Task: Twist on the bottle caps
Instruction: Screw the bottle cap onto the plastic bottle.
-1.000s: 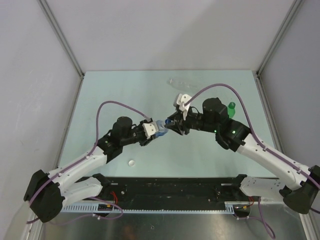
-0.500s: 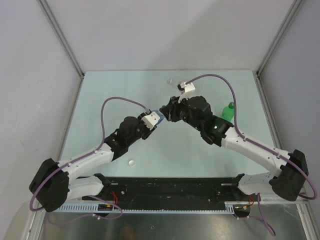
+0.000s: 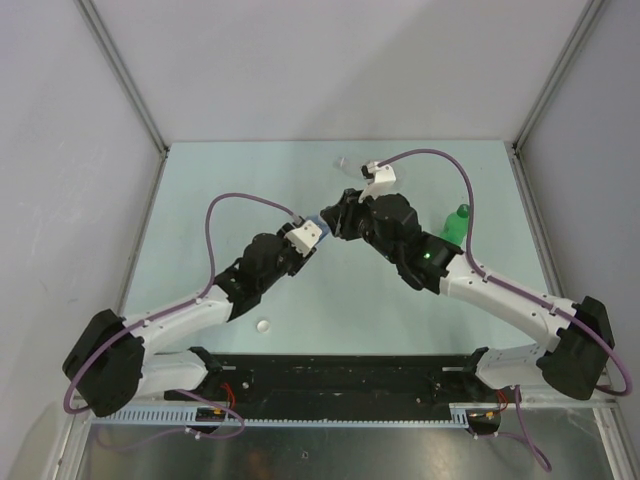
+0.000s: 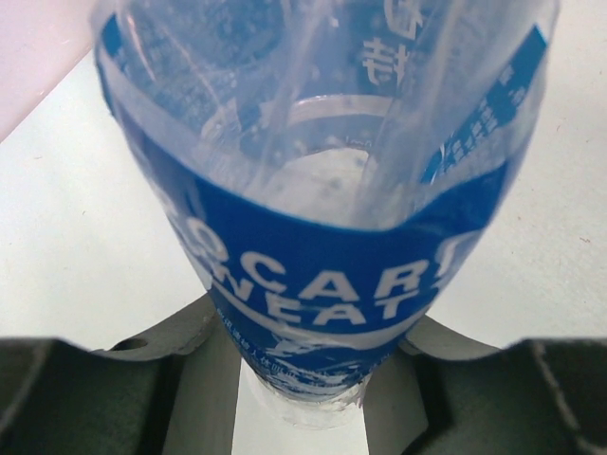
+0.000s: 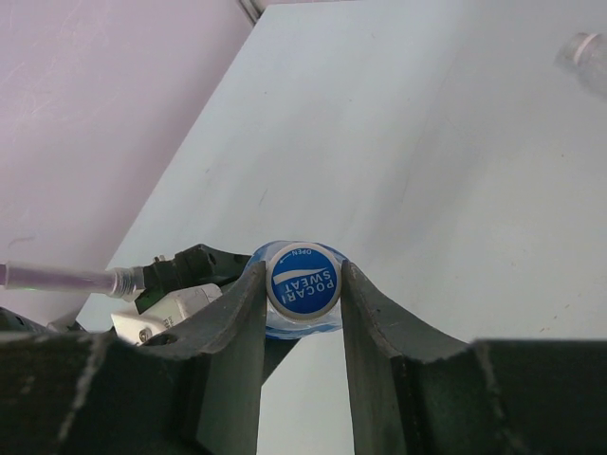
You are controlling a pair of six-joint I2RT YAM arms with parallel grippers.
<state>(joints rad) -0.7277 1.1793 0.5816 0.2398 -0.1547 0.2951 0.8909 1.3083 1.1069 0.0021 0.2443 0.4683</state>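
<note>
The clear bottle with the blue label [image 4: 313,256] is held off the table between the fingers of my left gripper [image 4: 308,379], which grip its lower body. From the other side, my right gripper [image 5: 303,277] is shut on the bottle's cap [image 5: 303,281], a white-rimmed cap with a blue printed top, sitting at the bottle's mouth. In the top view the left gripper [image 3: 308,240] and the right gripper [image 3: 328,222] meet at mid-table with the bottle [image 3: 319,236] between them. A loose white cap [image 3: 264,325] lies on the table near the left arm.
A translucent green bottle [image 3: 456,222] stands at the right, beside the right arm. An unlabelled clear bottle [image 3: 350,165] lies near the far edge, and its end shows in the right wrist view [image 5: 588,52]. Grey walls close in the table.
Both grippers and the bottle have shifted a little away from the near edge, and the right wrist has turned round the cap. Over the last half second they hardly move.
</note>
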